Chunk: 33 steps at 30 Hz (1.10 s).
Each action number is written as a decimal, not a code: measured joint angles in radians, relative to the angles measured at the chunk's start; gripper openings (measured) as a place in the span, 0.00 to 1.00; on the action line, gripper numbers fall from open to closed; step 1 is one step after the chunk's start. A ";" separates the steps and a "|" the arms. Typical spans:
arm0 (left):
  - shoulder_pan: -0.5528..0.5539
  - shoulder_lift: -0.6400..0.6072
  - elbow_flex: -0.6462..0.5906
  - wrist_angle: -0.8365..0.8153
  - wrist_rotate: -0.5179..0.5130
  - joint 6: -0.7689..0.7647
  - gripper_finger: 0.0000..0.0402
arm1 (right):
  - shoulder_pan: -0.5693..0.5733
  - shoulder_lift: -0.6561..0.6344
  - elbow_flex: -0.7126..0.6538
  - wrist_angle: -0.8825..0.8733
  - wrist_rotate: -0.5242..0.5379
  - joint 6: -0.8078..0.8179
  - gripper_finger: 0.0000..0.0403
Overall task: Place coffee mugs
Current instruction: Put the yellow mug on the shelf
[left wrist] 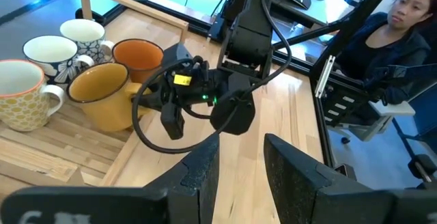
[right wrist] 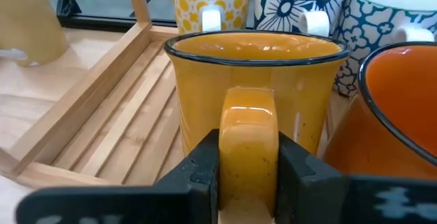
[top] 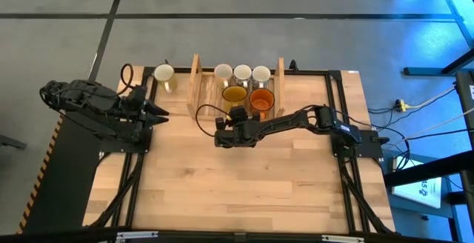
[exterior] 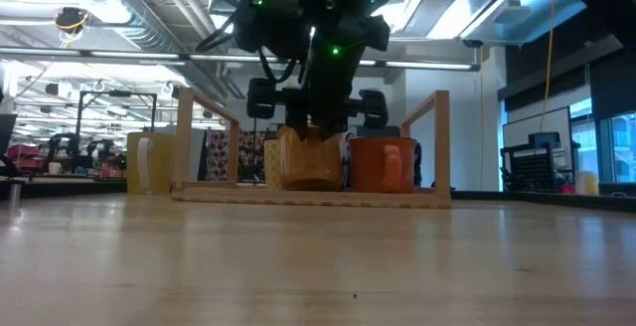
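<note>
Five coffee mugs sit in the wooden rack (top: 196,80) at twelve o'clock on the table (top: 244,176): three pale ones in the back row, the amber mug (right wrist: 256,80) and the orange mug (right wrist: 403,108) in front. The right hand (right wrist: 247,166) is clenched on the amber mug's handle, which points back toward the arm, likely so the mug can be set down square beside its neighbour. A sixth mug, pale yellow, stands outside the rack at its nine o'clock. The left hand (left wrist: 239,166) waits beyond, fingers slightly parted, holding nothing. The orange mug crowds the amber one at three o'clock, and a person (left wrist: 389,39) sits past the table.
</note>
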 joint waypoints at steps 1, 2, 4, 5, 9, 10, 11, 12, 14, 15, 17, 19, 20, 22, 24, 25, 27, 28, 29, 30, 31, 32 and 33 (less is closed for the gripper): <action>0.000 0.000 0.000 0.000 0.000 0.000 0.27 | 0.000 0.000 0.000 0.000 -0.005 -0.008 0.16; 0.000 0.000 0.000 0.000 0.000 0.001 0.27 | 0.000 0.001 0.000 0.002 -0.007 -0.015 0.16; 0.000 0.000 0.000 0.000 0.000 0.000 0.27 | 0.002 0.011 0.001 0.004 -0.001 -0.019 0.16; 0.000 0.000 0.000 0.000 0.000 0.000 0.27 | 0.002 0.014 0.001 0.005 -0.002 -0.018 0.16; 0.000 0.000 0.000 0.003 0.000 0.000 0.27 | 0.001 0.031 0.000 0.015 -0.028 0.011 0.16; 0.000 0.000 0.000 0.008 0.000 0.000 0.27 | 0.003 0.037 0.000 0.020 -0.034 0.013 0.16; 0.000 0.000 0.000 0.013 0.000 0.000 0.27 | 0.006 0.042 0.000 0.023 -0.034 0.014 0.16; 0.000 0.000 0.000 0.016 0.000 0.000 0.27 | 0.006 0.044 -0.001 0.022 -0.036 0.014 0.16; 0.000 0.000 0.000 0.025 0.000 0.000 0.27 | 0.007 0.045 -0.002 0.020 -0.070 0.016 0.16; 0.000 0.000 0.000 0.028 0.000 0.000 0.27 | 0.006 0.045 -0.002 0.021 -0.087 0.016 0.16; 0.000 0.000 0.000 0.028 0.000 0.000 0.27 | 0.006 0.045 -0.002 0.021 -0.108 0.017 0.19; 0.000 0.000 0.000 0.028 0.000 0.000 0.27 | 0.005 0.047 -0.002 0.019 -0.125 0.024 0.24; 0.000 0.000 0.000 0.028 0.000 0.000 0.27 | 0.005 0.047 -0.003 0.020 -0.123 0.024 0.26; 0.000 0.000 0.000 0.028 0.000 0.000 0.27 | 0.003 0.047 -0.002 0.022 -0.128 0.025 0.30; 0.000 0.000 0.000 0.028 0.000 0.000 0.27 | -0.001 0.047 -0.002 0.020 -0.152 0.022 0.32; 0.000 0.000 0.000 0.028 0.000 0.000 0.27 | -0.001 0.047 -0.002 0.021 -0.159 0.022 0.33; 0.000 0.000 0.000 0.028 0.000 0.000 0.27 | -0.001 0.047 -0.002 0.021 -0.162 0.022 0.34; 0.000 0.000 0.000 0.028 0.000 0.000 0.27 | -0.001 0.047 -0.002 0.021 -0.164 0.021 0.35; 0.000 0.000 0.000 0.028 0.000 0.000 0.27 | -0.001 0.047 -0.002 0.021 -0.169 0.022 0.36; 0.000 0.000 0.000 0.028 0.000 0.000 0.27 | -0.001 0.046 -0.002 0.022 -0.180 0.027 0.38; 0.000 0.000 0.000 0.028 0.000 0.000 0.27 | -0.001 0.043 -0.002 0.021 -0.191 0.036 0.39; 0.000 0.000 0.000 0.028 0.001 0.000 0.27 | -0.001 0.040 -0.002 0.020 -0.202 0.039 0.42; 0.000 0.000 0.000 0.028 0.003 0.000 0.27 | -0.001 0.034 -0.002 0.020 -0.211 0.040 0.44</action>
